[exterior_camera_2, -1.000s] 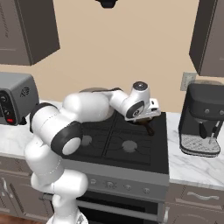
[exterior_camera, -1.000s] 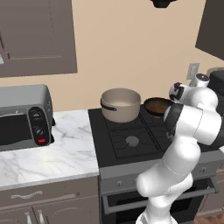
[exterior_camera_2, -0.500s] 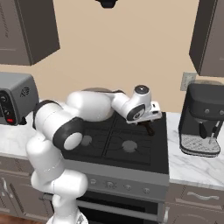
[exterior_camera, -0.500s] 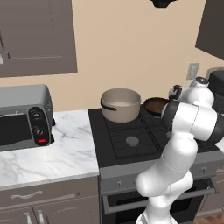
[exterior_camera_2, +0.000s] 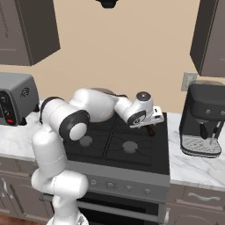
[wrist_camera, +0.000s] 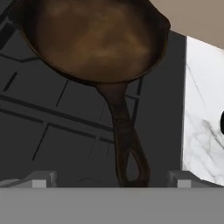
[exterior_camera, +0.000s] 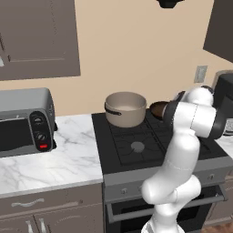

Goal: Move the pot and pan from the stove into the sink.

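Hand view showed you the gripper [wrist_camera: 111, 183] spread wide, straddling the long handle of the shallow dark brown skillet [wrist_camera: 94, 39], which sat on the black gas stove [wrist_camera: 39, 127] without being clamped.

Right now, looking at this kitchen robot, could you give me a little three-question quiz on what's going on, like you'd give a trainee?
1. True or false: the pot stands on the stove.
2. In the hand view, which part of the pan lies between the two jaws?
A. its rim
B. its long handle
C. its underside
3. Fill in: the jaws stand ____, holding nothing.

Key:
1. True; it sits at the back left of the stove in the left base view.
2. B; the handle runs from the pan down towards the jaws.
3. open
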Controlling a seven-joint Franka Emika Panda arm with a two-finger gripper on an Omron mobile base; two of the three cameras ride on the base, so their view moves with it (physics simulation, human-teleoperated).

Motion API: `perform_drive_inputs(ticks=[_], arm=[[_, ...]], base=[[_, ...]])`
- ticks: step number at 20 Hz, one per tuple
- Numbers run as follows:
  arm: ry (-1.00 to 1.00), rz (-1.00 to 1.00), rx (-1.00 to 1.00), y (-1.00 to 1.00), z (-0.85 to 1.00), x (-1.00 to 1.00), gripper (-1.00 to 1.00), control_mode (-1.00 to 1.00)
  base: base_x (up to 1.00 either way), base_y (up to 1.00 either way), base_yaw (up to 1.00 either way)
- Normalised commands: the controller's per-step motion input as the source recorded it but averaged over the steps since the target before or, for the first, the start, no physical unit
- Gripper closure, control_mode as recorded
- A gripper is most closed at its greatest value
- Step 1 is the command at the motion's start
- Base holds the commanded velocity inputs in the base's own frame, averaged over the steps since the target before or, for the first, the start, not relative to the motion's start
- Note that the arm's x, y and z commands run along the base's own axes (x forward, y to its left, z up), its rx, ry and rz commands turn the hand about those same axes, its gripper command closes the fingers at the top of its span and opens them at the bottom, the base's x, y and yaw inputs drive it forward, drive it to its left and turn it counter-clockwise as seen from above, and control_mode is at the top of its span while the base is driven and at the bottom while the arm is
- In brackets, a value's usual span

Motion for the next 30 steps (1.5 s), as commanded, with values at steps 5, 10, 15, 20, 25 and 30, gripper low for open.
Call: perform_drive_inputs(ticks=[5,10,15,20,25,30], arm=[[-0.02,0.02,0.00,-0.22,-0.26,0.23,-1.00,-1.00],[0.00,0.02,0.00,-0.19,-0.21,0.26,-1.00,-1.00],[0.00,0.02,0.00,-0.12,-0.14,0.16,-1.00,-1.00],[0.00,0.00,0.00,0.00,0.00,0.00,-1.00,-1.00],[0.00,0.00,0.00,0.00,-0.10,0.01,-1.00,-1.00],[0.00,0.00,-0.01,0.00,-0.16,0.06,-1.00,-1.00]], base=[[0.00,0.00,0.00],[0.00,0.00,0.00],[0.00,0.00,0.00],[0.00,0.00,0.00],[0.00,0.00,0.00],[0.00,0.00,0.00]])
